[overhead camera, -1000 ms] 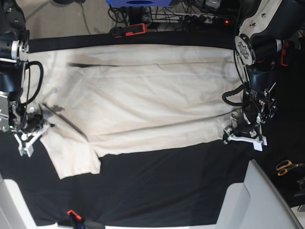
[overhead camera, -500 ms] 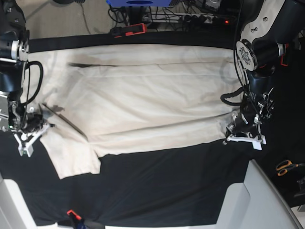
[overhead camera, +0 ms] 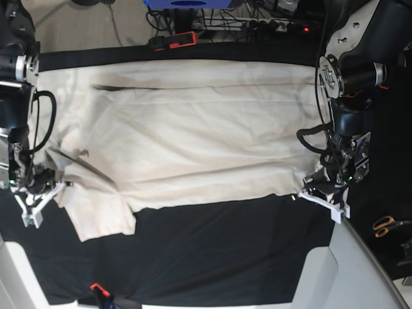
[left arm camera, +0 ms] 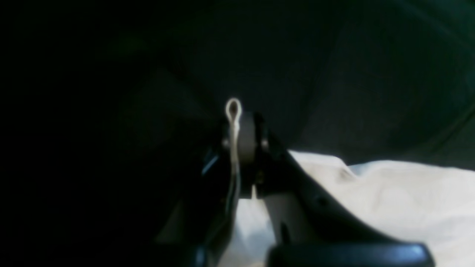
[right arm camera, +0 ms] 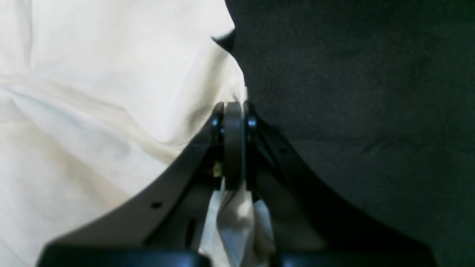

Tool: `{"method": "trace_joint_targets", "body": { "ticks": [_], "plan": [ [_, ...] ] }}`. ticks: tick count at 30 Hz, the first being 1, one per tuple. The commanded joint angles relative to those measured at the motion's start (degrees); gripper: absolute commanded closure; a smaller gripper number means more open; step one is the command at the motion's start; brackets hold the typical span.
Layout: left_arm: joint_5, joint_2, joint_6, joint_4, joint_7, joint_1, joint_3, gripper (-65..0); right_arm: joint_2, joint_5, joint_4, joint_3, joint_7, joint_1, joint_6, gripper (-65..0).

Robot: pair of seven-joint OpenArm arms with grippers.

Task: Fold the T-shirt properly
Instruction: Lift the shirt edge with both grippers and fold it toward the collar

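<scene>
1. Cream cotton short-sleeved T-shirt [overhead camera: 187,135] lay spread flat across the black table cloth [overhead camera: 219,251], its long body running side to side in the base view, one sleeve flap hanging toward the near edge at that view's left.
2. Its far edge ran close to the cloth's far border; small wrinkles showed, but no printed mark could be made out.
3. The left gripper [left arm camera: 241,141] had its jaws pressed together on a thin fold of the cream fabric, a small loop of cloth poking above the tips; most of that wrist view was too dark to read.
4. The right gripper [right arm camera: 233,144] was likewise clamped on the shirt's edge, with bunched fabric visible below the tips between the fingers.
5. In the base view both grippers sat at the shirt's near corners, their tips hard to see against the dark cloth.
6. Orange-handled scissors [overhead camera: 388,225] lay at the right border, partly cut off.
</scene>
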Motion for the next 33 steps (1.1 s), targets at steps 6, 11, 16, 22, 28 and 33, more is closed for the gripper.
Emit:
{"method": "trace_joint_targets", "body": {
  "ticks": [6, 11, 16, 22, 28, 33],
  "plan": [
    [-0.4, -0.5, -0.3, 4.1, -0.9, -0.5, 0.0, 0.0, 0.9, -7.6, 1.8, -6.8, 1.4, 2.7, 0.0, 0.0],
    [-0.4, -0.5, -0.3, 11.0, 2.7, 0.8, -0.1, 0.0, 0.8, -12.0, 1.7, -8.6, 1.5, 4.5, 0.0, 0.0],
    [-0.2, -0.9, -0.3, 15.4, 4.4, 1.8, -0.1, 0.0, 0.8, -17.0, 1.6, -8.7, 1.6, 6.2, 0.0, 0.0],
    [-0.1, -1.3, -0.3, 15.5, 4.4, 2.1, 0.1, 0.0, 0.8, -24.9, -0.4, -8.8, 7.1, 6.7, 0.0, 0.0],
    [-0.2, -2.5, -0.3, 16.8, 4.4, 3.4, 0.0, 0.0, 1.2, -32.6, -6.9, -8.7, 17.9, 6.7, 0.0, 0.0],
    [-0.2, -2.7, -0.3, 17.1, 4.4, 3.5, 0.0, 0.0, 2.8, -32.6, -12.7, -8.5, 25.8, 7.7, -0.1, 0.0]
  ]
}}
